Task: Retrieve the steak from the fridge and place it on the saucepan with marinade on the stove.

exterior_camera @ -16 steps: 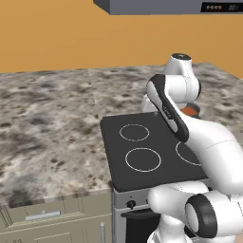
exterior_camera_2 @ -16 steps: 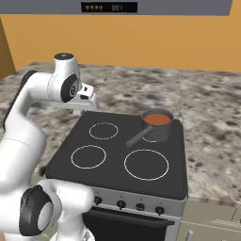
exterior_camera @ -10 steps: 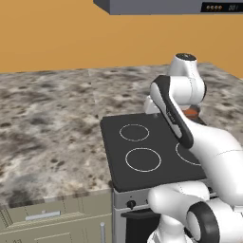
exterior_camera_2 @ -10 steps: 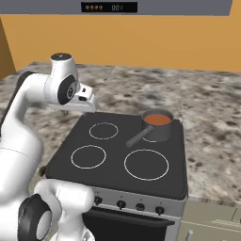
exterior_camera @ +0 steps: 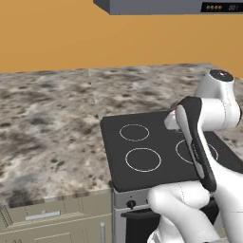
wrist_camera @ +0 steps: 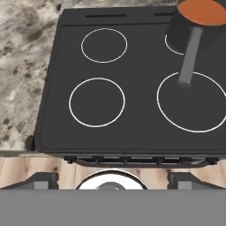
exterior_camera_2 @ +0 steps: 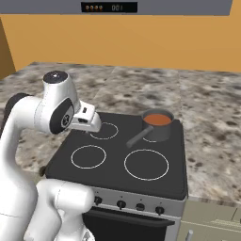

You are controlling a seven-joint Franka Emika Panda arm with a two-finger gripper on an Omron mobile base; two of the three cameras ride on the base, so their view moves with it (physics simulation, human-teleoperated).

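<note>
Saucepan [exterior_camera_2: 157, 126] of marinade [exterior_camera_2: 157, 119] sat on the stove's [exterior_camera_2: 113, 176] far right burner, handle pointing near-left. Arm hung high above the cooktop, gripper [wrist_camera: 112, 178] facing down, jaws spread, empty.

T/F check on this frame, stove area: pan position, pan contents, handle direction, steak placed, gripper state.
1. The saucepan sits on the stove's back right burner. True.
2. The saucepan holds clear water. False: it holds reddish-brown marinade.
3. The saucepan's handle points toward the front of the stove. True: it angles forward and left in the right base view.
4. The steak already lies in the saucepan. False: only liquid shows in it.
5. The gripper is clamped on the pan handle. False: its fingertips stand wide apart, well clear of the handle, holding nothing.
</note>
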